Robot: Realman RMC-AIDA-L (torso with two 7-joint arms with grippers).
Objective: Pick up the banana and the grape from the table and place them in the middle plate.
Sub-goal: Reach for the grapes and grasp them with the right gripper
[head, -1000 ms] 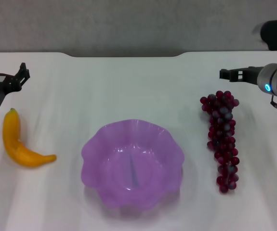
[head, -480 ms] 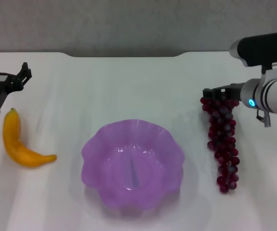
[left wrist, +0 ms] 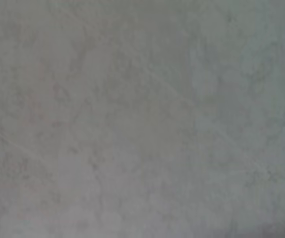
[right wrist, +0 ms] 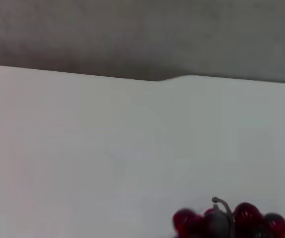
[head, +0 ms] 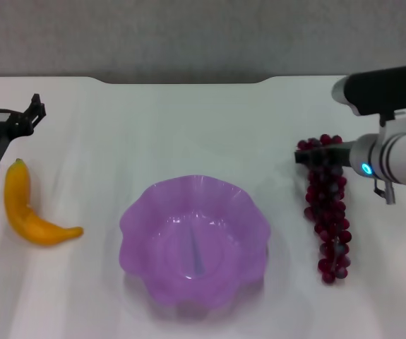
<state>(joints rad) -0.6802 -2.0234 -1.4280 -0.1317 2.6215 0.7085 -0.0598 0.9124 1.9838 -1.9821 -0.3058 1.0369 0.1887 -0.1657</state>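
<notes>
While the right hand (head: 314,157) hung low over the broad end of the grape (head: 327,210), its dark fingers reached across the top berries of the bunch from the robot's right, and whether they were apart or pressed onto the fruit could not be told. That bunch lay on the white counter (head: 188,127) to the right of the middle plate (head: 194,240), broad end toward the far edge and tapering toward the robot. From the right wrist camera only the topmost red berries and a short curved stem of the grape (right wrist: 229,222) showed, with bare counter (right wrist: 107,144) stretching beyond them to its far edge.

At the far left the left hand (head: 10,116) sat above the counter with its dark fingers spread apart, holding nothing. Just on the near side of it lay the banana (head: 27,209), its greenish tip pointing toward that hand and its curve sweeping toward the plate. Purple and scallop-rimmed, the plate stood in the middle between the two fruits, apart from both. The left wrist camera showed nothing that could be made out.
</notes>
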